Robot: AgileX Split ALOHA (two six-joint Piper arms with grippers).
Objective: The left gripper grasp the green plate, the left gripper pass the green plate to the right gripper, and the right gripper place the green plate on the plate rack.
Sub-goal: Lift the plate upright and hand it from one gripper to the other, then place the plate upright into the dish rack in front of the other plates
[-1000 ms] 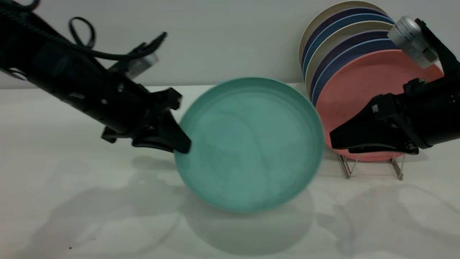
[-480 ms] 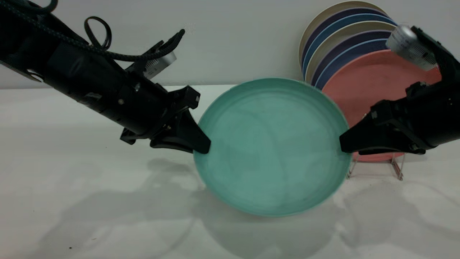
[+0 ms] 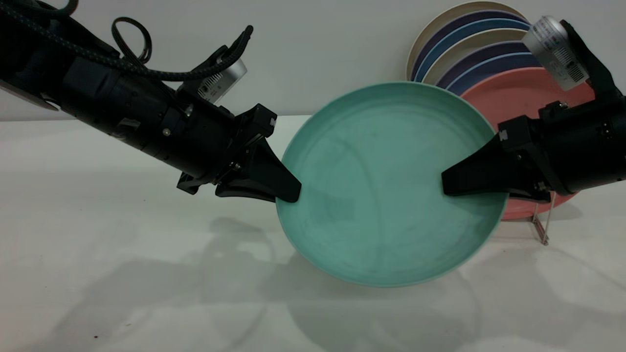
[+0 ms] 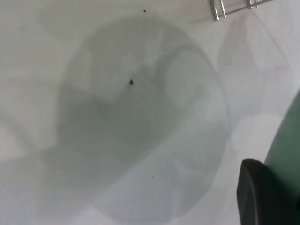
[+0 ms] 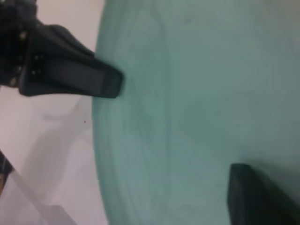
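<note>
White tabletop below; left gripper (image 3: 288, 188) pinches green plate (image 3: 386, 195), right gripper (image 3: 447, 182) straddles its rim, grip unclear; early release drops it.

The round teal-green plate (image 3: 391, 186) hangs tilted above the table, its rims between the left gripper (image 3: 288, 188) jaws and right gripper (image 3: 452, 183) jaws.
</note>
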